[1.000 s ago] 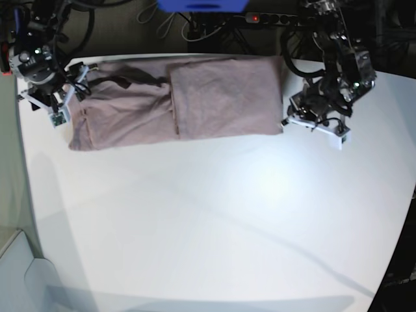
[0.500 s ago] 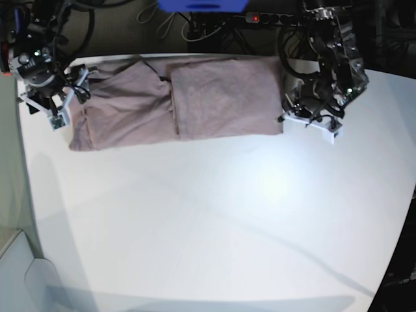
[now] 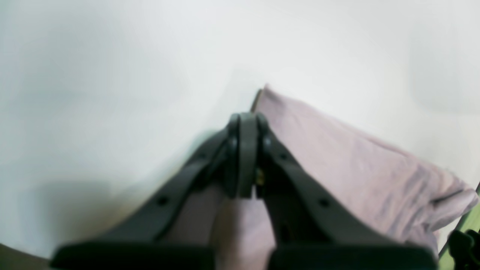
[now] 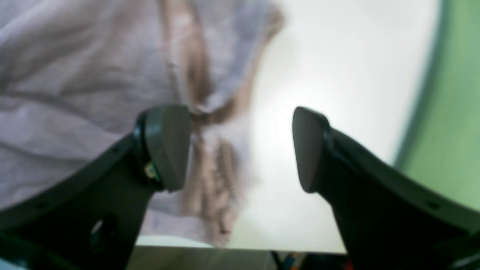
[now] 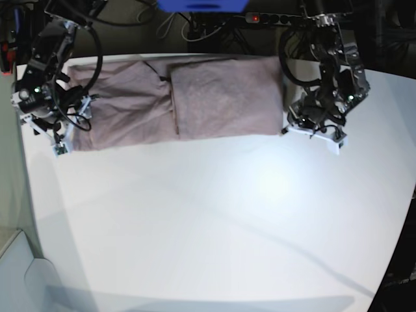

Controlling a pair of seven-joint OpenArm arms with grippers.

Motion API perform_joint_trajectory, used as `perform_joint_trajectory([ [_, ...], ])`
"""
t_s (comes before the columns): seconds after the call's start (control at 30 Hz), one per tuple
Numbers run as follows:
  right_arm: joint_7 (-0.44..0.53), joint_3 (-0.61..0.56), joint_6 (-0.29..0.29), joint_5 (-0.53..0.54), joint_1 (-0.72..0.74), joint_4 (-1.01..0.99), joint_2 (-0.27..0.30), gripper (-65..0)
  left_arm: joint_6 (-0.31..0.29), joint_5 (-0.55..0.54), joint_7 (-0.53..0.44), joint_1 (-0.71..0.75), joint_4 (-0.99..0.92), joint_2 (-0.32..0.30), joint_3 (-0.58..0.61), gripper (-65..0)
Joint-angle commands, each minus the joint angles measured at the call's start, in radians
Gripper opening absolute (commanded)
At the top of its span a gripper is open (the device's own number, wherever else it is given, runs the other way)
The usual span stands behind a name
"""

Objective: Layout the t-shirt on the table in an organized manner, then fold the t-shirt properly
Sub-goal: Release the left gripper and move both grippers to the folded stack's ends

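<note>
The mauve t-shirt lies as a long folded band across the far part of the white table, with one layer folded over on its right half. My left gripper is shut at the shirt's near right corner. In the left wrist view its closed tips sit just short of that corner; no cloth shows between them. My right gripper is open at the shirt's left end. In the right wrist view its jaws straddle a rumpled hem of the shirt.
The table's left edge runs close beside my right arm, with green floor past it. A power strip, cables and a blue object lie behind the table's far edge.
My right arm has moved toward the near side along the shirt's left end, which now lies flatter. My left gripper has closed in on the shirt's near right corner.
</note>
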Motion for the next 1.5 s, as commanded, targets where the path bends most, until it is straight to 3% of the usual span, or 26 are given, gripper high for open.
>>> perform_joint_trajectory([
  [0.0, 0.013, 0.003, -0.004, 0.004, 0.023, -0.001, 0.009, -22.3, -0.001, -0.01, -0.012, -0.031, -0.003, -0.005, 0.0, -64.8],
  [0.3, 0.018, 0.003, -0.004, 0.004, 0.071, -0.109, -0.012, -22.2, -0.001, -0.011, -0.014, -0.082, -0.068, -0.005, 0.0, -64.8],
  [1.0, 0.053, 0.064, -0.004, 0.003, 0.085, -0.189, 0.015, -22.3, -0.001, -0.011, -0.014, -0.075, -0.066, -0.006, -0.006, -64.9],
  [1.3, 0.087, 0.064, -0.004, 0.004, 0.083, -0.281, 0.009, -22.9, -0.001, -0.013, -0.005, -0.06, 0.1, -0.005, -0.007, -64.9],
  [1.37, 0.087, 0.064, -0.004, 0.004, 0.083, -0.281, 0.009, -26.1, -0.001, -0.013, -0.005, -0.051, 0.146, -0.005, -0.007, -64.9],
  [1.47, 0.087, 0.064, -0.004, 0.004, 0.086, -0.282, 0.009, -37.0, -0.001, -0.013, -0.005, -0.025, 0.216, -0.005, -0.009, -64.9],
])
